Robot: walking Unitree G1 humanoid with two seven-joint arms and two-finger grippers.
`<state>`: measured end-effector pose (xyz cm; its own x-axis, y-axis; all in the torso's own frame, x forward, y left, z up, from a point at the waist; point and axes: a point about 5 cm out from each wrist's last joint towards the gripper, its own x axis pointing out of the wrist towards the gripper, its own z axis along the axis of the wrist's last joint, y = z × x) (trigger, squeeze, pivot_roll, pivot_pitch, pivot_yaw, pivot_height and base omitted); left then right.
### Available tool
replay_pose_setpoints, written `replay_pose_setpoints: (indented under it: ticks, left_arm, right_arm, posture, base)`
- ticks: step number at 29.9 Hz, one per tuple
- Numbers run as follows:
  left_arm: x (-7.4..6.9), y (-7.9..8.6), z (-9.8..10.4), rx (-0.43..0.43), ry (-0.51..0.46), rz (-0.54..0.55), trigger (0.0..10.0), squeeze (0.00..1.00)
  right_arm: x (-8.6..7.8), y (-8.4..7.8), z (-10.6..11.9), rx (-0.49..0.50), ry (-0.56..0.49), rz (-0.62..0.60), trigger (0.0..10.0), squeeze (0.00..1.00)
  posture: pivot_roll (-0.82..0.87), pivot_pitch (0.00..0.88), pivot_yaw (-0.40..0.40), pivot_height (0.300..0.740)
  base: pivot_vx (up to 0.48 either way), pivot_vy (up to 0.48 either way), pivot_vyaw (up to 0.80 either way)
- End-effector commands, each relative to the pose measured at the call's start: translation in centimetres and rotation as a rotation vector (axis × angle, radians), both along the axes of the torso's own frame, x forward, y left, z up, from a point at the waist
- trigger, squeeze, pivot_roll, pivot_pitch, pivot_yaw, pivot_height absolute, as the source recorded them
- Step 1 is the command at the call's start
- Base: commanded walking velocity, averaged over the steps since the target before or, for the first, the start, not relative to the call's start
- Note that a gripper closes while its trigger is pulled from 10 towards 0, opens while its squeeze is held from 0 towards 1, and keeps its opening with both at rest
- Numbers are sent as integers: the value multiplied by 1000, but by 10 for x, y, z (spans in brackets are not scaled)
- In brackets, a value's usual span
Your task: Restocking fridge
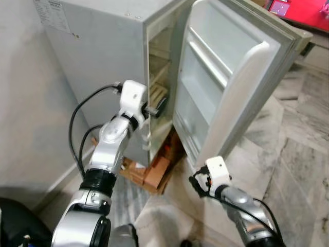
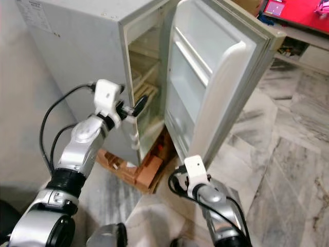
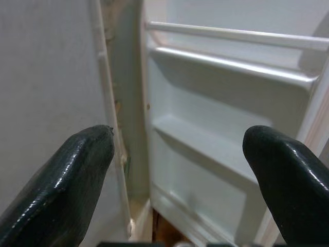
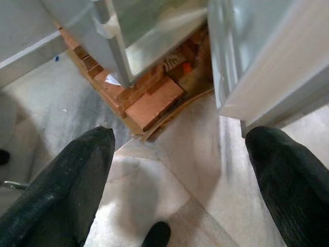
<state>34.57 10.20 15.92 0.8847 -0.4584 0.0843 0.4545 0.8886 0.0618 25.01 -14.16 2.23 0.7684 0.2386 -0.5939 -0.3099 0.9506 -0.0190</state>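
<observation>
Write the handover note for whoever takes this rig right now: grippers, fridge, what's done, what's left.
Left gripper: open, holding nothing, raised at the front edge of the fridge beside the opening.
Right gripper: open, holding nothing, low near the bottom corner of the fridge door.
Fridge: stands on bricks; the door is swung wide open. Its door shelves look bare, and so does what can be seen of the inner shelves.
Done: door opened.
Left: fetch the stock, which I can't see from here, load the shelves, and shut the door.
</observation>
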Motion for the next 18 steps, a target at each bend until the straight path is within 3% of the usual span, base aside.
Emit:
replay_pose_setpoints:
  ticks: [1, 7, 11, 18]
  left_arm:
    - [-7, 8, -2, -8, 11, 33, 10000, 0]
    - [-19, 38, -25, -5, 81, 153, 10000, 0]
    - [-23, 45, -29, 5, 103, 192, 10000, 0]
    - [-14, 44, -37, 40, 139, 220, 10000, 0]
  right_arm:
    - [-3, -5, -4, -12, 14, -20, 10000, 0]
    - [2, -3, -1, -4, -6, -32, 10000, 0]
    - [4, -3, -1, -4, -12, -31, 10000, 0]
    - [8, 2, 2, -10, -35, -14, 10000, 0]
  posture:
    - [52, 76, -27, 740]
    - [39, 67, -35, 740]
    - [39, 64, -38, 740]
    - [34, 57, -43, 740]
  base:
    - [0, -480, -800]
    - [0, -480, -788]
    - [0, -480, -686]
    - [76, -442, 0]
